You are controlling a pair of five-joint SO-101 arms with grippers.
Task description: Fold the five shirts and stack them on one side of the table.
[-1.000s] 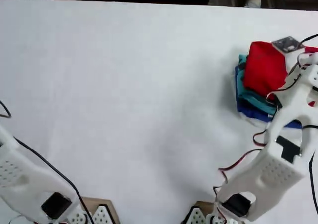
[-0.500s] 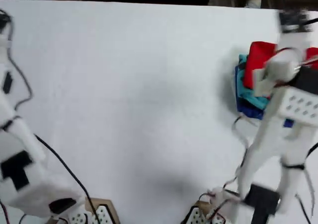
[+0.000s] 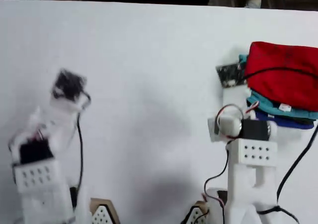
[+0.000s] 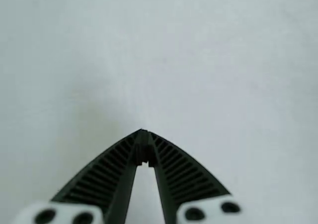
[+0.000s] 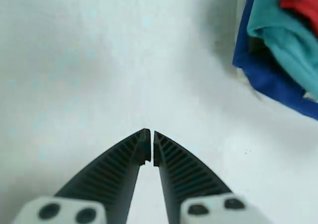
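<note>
A white table [image 3: 149,60] seen from above, with two white robot arms at its near edge. A pile of folded shirts [image 3: 278,92] sits at the far right side of the table, as the task asks for a stack on one side. A red shirt [image 3: 283,72] lies on top, a teal shirt [image 3: 271,105] lies under it, and a blue shirt [image 3: 283,120] pokes out at the bottom. Three colours can be counted; whether more shirts lie hidden in the pile cannot be told.

The right arm [image 3: 248,154] stands just beside the pile, on the side toward the middle of the table, and its tip points away from the robot. Its wrist view shows the right claw [image 5: 150,139] with its two ribbed black fingers pressed together and nothing between them. It hangs over white table near the pile's corner, where the blue shirt's folded edge [image 5: 278,90] juts out under the teal one [image 5: 283,35].

The left arm [image 3: 44,134] is well apart from the pile, at the left of the table. The left claw [image 4: 143,137] also has its fingers together, holding nothing, above plain white surface.

With both claws together, empty and off the cloth, the arms look to be standing clear of the pile so as not to disturb it. The stacking seems at or near its end.
</note>
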